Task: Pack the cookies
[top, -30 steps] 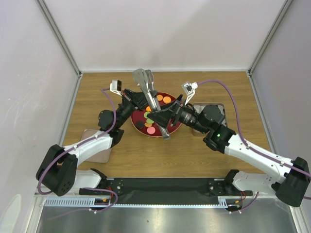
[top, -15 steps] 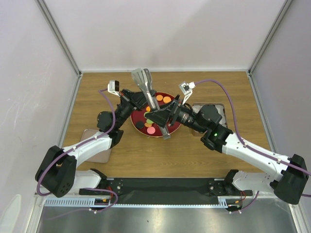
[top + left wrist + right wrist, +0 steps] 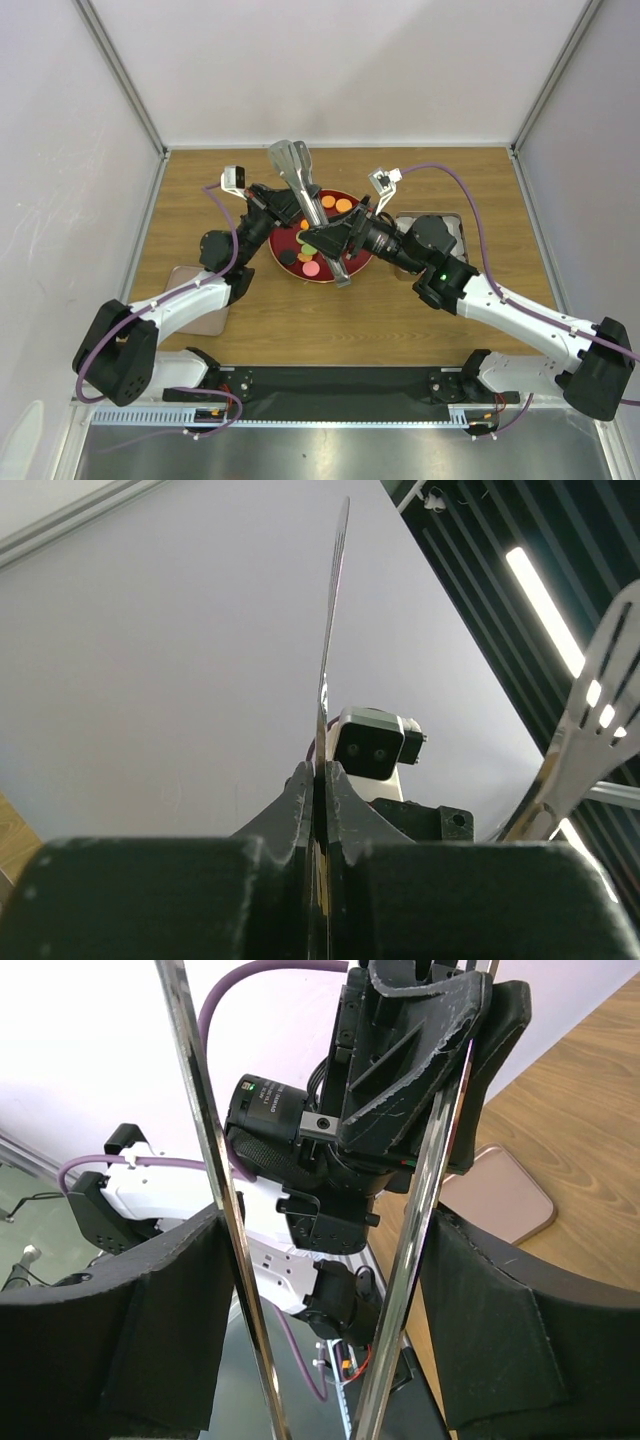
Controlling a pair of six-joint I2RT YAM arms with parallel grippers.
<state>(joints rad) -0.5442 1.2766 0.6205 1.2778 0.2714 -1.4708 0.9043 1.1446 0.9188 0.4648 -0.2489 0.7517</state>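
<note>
1. The dark-red plate (image 3: 305, 277) sits on the wooden table (image 3: 400, 330). Both arms reach in over it, one from each side.
2. The cookies (image 3: 311, 267) lie on the plate. Two orange ones are toward its far edge, and pink, green and black ones are on its left and near parts. The grippers hide the plate's middle.
3. A pair of metal tongs (image 3: 300, 178) is held above the plate. The slotted heads stick out past the plate's far rim, and the joined end points down at its near rim.
4. The left gripper (image 3: 292, 210) is over the plate's left side, clamped tight on one arm of the tongs. In the left wrist view that arm (image 3: 335, 630) stands edge-on, pinched between the fingers (image 3: 290, 805), and the other slotted head shows off to the right.
5. The right gripper (image 3: 325, 250) is over the plate's right half and straddles both arms of the tongs. Its jaws stand wide. In the right wrist view one arm (image 3: 200, 1110) runs along the inner face of each finger (image 3: 500, 1300) — they look to be touching, though how hard they press cannot be told.
6. A metal tin (image 3: 455, 222) lies just right of the plate, mostly covered by the right arm.
7. A flat brownish piece (image 3: 190, 300) with rounded corners lies left of the plate and nearer the arm bases — part of it is under the left arm.
</note>
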